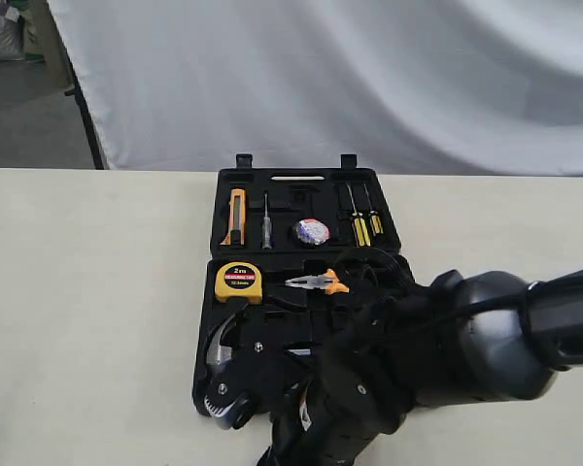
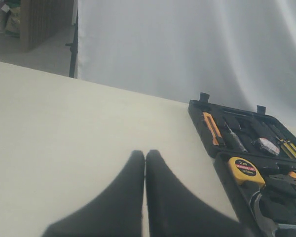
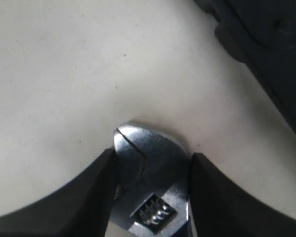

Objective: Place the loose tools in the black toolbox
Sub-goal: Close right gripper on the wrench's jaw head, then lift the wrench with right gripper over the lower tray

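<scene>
Black moulded-plastic toolbox point(image 1: 290, 202) lies open beside the right gripper point(image 3: 153, 154), which clamps the head of a silver adjustable wrench point(image 3: 150, 175); the left gripper point(image 2: 145, 157) is fully closed, empty.

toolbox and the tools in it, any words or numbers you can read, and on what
"2m": round black label on the yellow tape measure.
Red band and fine print under it: too blurred to read.
Nothing else on or in the black toolbox is legible.
</scene>
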You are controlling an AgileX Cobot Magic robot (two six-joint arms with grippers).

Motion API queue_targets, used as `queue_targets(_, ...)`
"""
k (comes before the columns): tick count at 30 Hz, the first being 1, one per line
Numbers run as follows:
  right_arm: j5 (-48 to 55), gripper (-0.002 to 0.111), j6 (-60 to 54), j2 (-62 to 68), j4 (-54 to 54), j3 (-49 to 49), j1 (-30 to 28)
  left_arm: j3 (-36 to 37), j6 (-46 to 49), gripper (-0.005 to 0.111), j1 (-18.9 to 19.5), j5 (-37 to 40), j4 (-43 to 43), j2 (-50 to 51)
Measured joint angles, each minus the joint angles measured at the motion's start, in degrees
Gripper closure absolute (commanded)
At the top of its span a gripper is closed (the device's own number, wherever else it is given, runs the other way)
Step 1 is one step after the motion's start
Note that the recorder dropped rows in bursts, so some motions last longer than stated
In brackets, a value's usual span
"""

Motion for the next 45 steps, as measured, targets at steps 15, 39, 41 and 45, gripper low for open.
queue_targets(15, -0.34, 0.108, -0.12, -1.01, -0.89, 0.00, 0.00, 0.00, 0.00, 0.106, 0.00, 0.00, 0.00, 0.00)
queue_targets(39, 6.32, 0.108, 28.35, -10.80, -33.47, 1.32, 0.00, 0.00, 0.00, 0.106, 0.00, 0.00, 0.00, 0.00)
queue_targets(41, 7.49, 0.108, 32.65, -10.80, -39.15, 1.32, 0.00, 0.00, 0.00, 0.106, 0.00, 0.00, 0.00, 0.00)
queue_targets(45, 8.80, 0.109, 38.88, -10.80, -47.68, 0.94, 0.00, 0.00, 0.00, 0.106, 0.00, 0.00, 0.00, 0.00)
